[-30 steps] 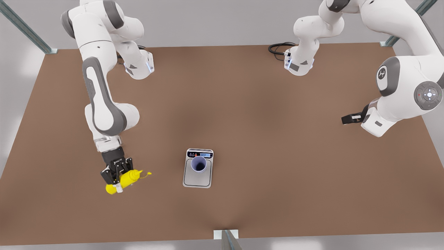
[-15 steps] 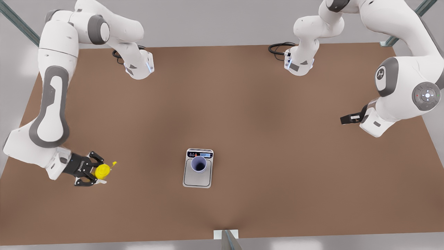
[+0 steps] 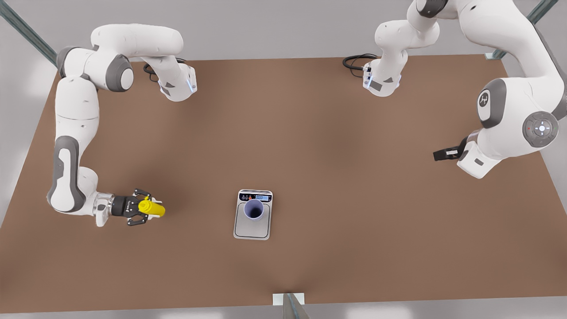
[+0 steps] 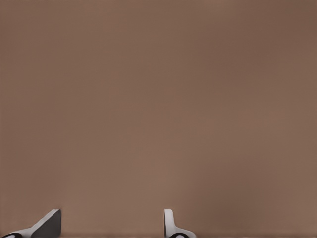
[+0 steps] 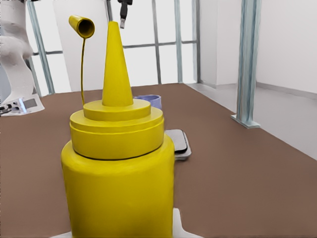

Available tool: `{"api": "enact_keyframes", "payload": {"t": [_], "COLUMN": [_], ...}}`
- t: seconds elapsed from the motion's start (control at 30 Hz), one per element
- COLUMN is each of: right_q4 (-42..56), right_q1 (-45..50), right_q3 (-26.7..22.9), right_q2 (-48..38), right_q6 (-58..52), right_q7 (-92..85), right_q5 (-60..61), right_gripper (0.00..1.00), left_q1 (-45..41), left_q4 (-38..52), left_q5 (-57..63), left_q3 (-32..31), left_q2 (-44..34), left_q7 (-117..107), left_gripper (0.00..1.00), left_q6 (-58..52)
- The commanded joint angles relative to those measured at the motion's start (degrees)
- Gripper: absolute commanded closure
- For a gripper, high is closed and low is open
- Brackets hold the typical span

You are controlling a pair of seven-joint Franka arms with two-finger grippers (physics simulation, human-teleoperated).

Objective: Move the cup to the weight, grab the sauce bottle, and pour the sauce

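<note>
Bottle gripped at the front view's left; cup on the scale

Bottle [image 3: 152,208]: bright yellow, clamped in the right pincer [image 3: 144,208] low over the brown surface [image 3: 354,186], at the front view's left. It is roughly upright, nozzle up. In the right wrist view the bottle [image 5: 119,178] stands close before the lens, pointed nozzle [image 5: 117,64] up the frame, a small yellow cap [image 5: 81,26] on a thin tether beside the nozzle.

Right pincer: black fingers closed on the bottle's body from both sides. The arm reaches in from the far-left base, elbow bent near the surface's left edge.

Cup [image 3: 254,209]: lavender-blue, upright, dark inside. It sits on the scale [image 3: 253,215], on the half of the platform next to the display strip [image 3: 256,197]. From the right wrist view the cup's rim [image 5: 148,100] peeks from behind the bottle, with the scale's corner [image 5: 178,144] beside it.

Bottle and cup are well apart; bare surface between them.

Left pincer [image 3: 444,153]: at the front view's right, held above the surface, well away from the scale; this arm waits. In the left wrist view two pale fingertips [image 4: 171,225] stand apart over bare brown surface [image 4: 158,109], nothing between them, so it is open.

A black cable [image 3: 354,62] loops by the far-right arm base.
</note>
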Motion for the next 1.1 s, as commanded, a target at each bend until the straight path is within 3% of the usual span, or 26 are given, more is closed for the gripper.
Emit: {"api": "enact_keyframes", "payload": {"t": [0.0, 0.13, 0.6, 0.63, 0.7, 0.73, 1.07], "right_q4": [0.17, 0.79, -0.79, -0.79, -0.71, -0.71, -0.71], "right_q1": [0.1, 0.28, 0.28, 0.28, 0.28, 0.28, 0.1], "right_q3": [0.01, 0.1, 0.62, 0.62, 0.62, 0.62, 0.62], "right_q2": [0.47, 1.53, 3.19, 3.2, 3.2, 3.2, 3.2], "right_q6": [0.03, 3.55, -0.49, -0.49, -0.49, -0.49, -0.67], "right_q7": [-0.57, -6.64, -4.97, -4.97, -4.88, -4.88, -4.88], "right_q5": [0.02, 0.64, 3.98, 3.98, 3.98, 3.98, 3.98], "right_gripper": [0.42, 0.42, 0.41, 0.39, 0.05, 0.0, 0.0], "left_q1": [0.0, 0.0, 0.0, 0.0, 0.0, 0.0, 0.0], "left_q4": [0.09, 0.0, 0.09, 0.09, 0.09, 0.09, 0.18], "left_q5": [0.07, 0.07, 0.33, 0.33, 0.33, 0.33, 0.33], "left_q3": [0.0, 0.0, 0.0, 0.0, 0.0, 0.0, 0.0], "left_q2": [0.0, 0.35, 0.44, 0.44, 0.44, 0.52, 0.79], "left_q7": [0.0, 0.0, -0.09, -0.09, -0.09, -0.09, -0.09], "left_gripper": [0.0, 0.0, 0.0, 0.0, 0.0, 0.0, 0.0], "left_q6": [0.0, 0.0, 0.09, 0.09, 0.09, 0.09, 0.09]}}
